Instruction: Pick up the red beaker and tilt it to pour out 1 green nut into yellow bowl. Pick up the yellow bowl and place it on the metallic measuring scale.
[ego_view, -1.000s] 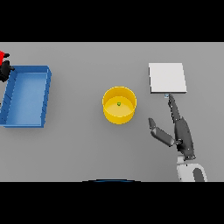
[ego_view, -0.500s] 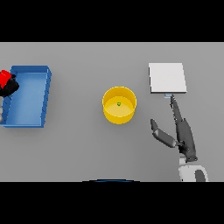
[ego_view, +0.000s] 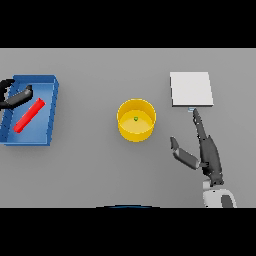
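Scanning from the far left edge of the grey surface (ego_view: 90, 165), we find our left hand (ego_view: 15, 97) reaching in over the left rim of a blue tray (ego_view: 52, 107). Its dark fingers (ego_view: 22, 95) are spread and relaxed, apart from one another, and they close on nothing. Just beside them, inside the tray, lies the red beaker (ego_view: 29, 115), flat on its side and set on a slant, its upper end close to our fingertips and its lower end toward the near left corner of the tray. We cannot tell whether a fingertip touches the beaker.

Moving right, near the middle of the surface, we see the yellow bowl (ego_view: 136, 120) standing upright, well apart from the tray. One small green nut (ego_view: 135, 118) rests inside it, about in the middle of its floor.

Farther right and a little farther away sits the metallic measuring scale (ego_view: 191, 89), a pale square plate lying flat, with a small mark at its near edge. The bowl is beside the scale, with bare grey between them.

On the near right, our right hand (ego_view: 207, 152) comes up from the lower edge. Its fingers are straight and held together, pointing away toward the near edge of the scale, the tips just short of it. The thumb (ego_view: 182, 154) juts out to the left, apart from the fingers, toward the bowl without touching it. This hand holds nothing.
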